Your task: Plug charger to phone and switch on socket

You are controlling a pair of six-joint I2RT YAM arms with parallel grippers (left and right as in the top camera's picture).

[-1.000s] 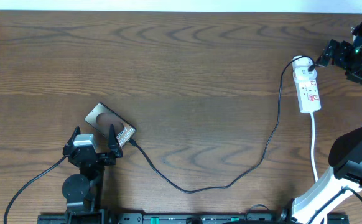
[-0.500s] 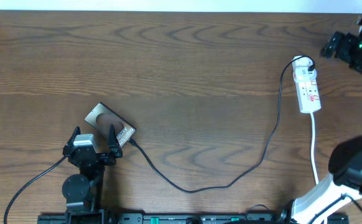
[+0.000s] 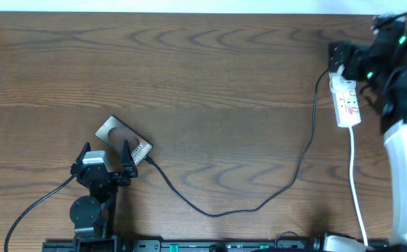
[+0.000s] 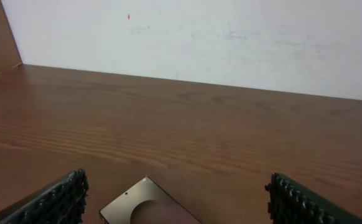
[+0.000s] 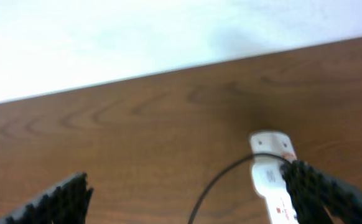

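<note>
The phone (image 3: 123, 139) lies at the front left, also in the left wrist view (image 4: 145, 202). My left gripper (image 3: 105, 157) is open just in front of it, fingers wide in its own view (image 4: 181, 200), holding nothing. The black charger cable (image 3: 217, 213) runs from its tip at the phone's near-right end (image 3: 150, 162) across to its white plug on the socket strip (image 3: 347, 99). I cannot tell whether the tip is inserted. My right gripper (image 3: 345, 56) is open above the strip's far end. In its blurred view (image 5: 187, 196) the strip (image 5: 269, 174) sits by the right finger.
The strip's white cord (image 3: 354, 171) runs toward the front edge at the right. A white wall (image 4: 231, 43) rises behind the table's far edge. My right arm (image 3: 403, 154) covers the right margin of the table.
My right arm has swung from the far right corner leftward, and its gripper is now over the strip's far end. The left arm, phone and cable have not moved.
</note>
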